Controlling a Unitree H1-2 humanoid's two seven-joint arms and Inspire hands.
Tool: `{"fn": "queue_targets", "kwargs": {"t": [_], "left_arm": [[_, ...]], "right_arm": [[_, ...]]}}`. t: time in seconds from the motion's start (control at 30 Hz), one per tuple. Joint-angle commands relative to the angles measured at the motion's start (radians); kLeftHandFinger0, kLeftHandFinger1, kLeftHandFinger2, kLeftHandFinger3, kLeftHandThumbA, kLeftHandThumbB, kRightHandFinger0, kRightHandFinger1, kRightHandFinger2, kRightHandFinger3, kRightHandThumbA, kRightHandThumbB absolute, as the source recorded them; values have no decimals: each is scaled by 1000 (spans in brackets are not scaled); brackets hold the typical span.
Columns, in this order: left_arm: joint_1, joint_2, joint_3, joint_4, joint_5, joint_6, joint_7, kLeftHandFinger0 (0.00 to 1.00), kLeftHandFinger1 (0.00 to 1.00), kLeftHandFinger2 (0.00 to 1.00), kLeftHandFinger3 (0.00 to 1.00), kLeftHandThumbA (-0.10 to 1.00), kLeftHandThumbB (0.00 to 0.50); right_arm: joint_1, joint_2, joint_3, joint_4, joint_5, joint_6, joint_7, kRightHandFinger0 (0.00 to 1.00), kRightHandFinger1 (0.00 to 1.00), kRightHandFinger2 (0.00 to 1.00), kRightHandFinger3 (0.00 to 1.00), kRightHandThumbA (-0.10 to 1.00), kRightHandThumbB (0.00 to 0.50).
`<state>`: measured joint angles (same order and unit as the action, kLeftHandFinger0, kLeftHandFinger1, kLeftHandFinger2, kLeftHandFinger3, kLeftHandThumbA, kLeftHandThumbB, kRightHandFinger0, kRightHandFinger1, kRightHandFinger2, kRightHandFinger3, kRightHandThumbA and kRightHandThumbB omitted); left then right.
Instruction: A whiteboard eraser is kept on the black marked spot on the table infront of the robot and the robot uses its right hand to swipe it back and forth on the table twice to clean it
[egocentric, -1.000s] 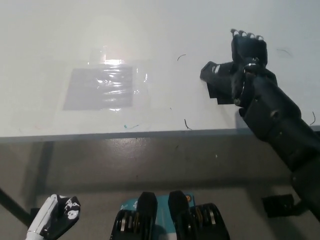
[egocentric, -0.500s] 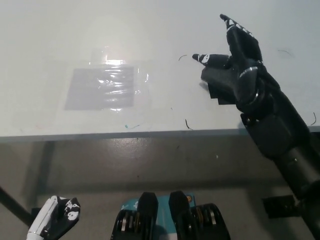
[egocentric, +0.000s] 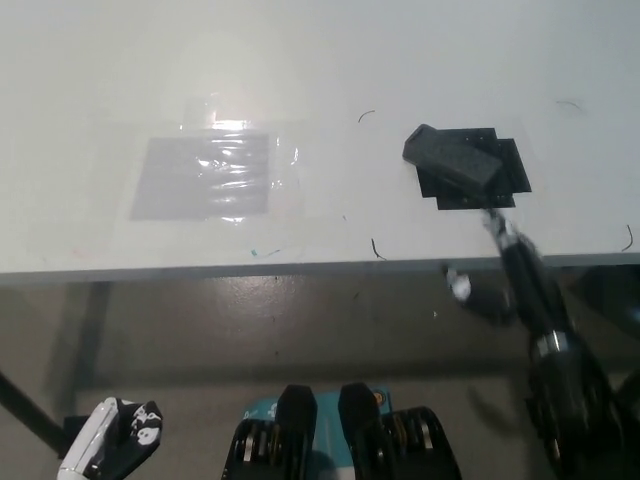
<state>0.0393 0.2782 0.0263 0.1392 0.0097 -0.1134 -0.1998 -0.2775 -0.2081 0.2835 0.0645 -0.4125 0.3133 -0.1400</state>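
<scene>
Eraser (egocentric: 452, 161) first, since it is the task's thing: a dark, matte, block-shaped whiteboard eraser lying at a slant on the black marked spot (egocentric: 500, 172), its left end sticking out past the mark's edge, nothing touching it.

Taken from the left, the white left hand (egocentric: 112, 448) rests low in the corner, below the table edge, a smooth glossy shell with black patches; its fingers look curled in, but whether it is clenched or loose cannot be told. Above it, on the table (egocentric: 90, 80), a pale, smooth white top, lies a grey rectangle (egocentric: 205, 178) under a crinkled clear plastic film (egocentric: 285, 160) that catches a bright glare. A few thin dark squiggles (egocentric: 375, 247) mark the surface between the film and the eraser.

The black spot itself is flat, with stepped, jagged edges, like strips of tape laid side by side.

Further right, the black right hand (egocentric: 500, 275) is just above the table's front edge and apart from the eraser. It is blurred by motion into a streak, so its fingers' state cannot be told; it holds nothing visible.
</scene>
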Motion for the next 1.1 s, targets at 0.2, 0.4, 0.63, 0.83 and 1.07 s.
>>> {"fn": "queue_targets", "kwargs": {"t": [0.2, 0.4, 0.63, 0.83, 1.07], "left_arm": [[36, 1, -10, -3, -2, -64, -8, 0, 0, 0, 0, 38, 478], [40, 7, -9, -2, 9, -63, -7, 0, 0, 0, 0, 72, 489], [68, -4, -6, -19, 5, -69, 1, 0, 0, 0, 0, 68, 481], [88, -5, -14, -37, 16, -69, 1, 0, 0, 0, 0, 68, 465], [65, 1, -5, -28, 7, -74, 1, 0, 0, 0, 0, 50, 454]], "right_arm": [[566, 37, 34, -1014, 129, -783, -453, 894, 904, 1000, 1000, 787, 412], [564, 109, -56, -705, 409, -783, -225, 794, 884, 1000, 1000, 926, 304], [450, 112, -102, -103, 410, -783, -82, 751, 883, 1000, 1000, 1000, 281], [439, 84, -110, 6, 419, -752, -20, 714, 880, 1000, 1000, 995, 288], [373, 91, -105, 82, 384, -779, -9, 726, 907, 1000, 1000, 955, 273]]}}
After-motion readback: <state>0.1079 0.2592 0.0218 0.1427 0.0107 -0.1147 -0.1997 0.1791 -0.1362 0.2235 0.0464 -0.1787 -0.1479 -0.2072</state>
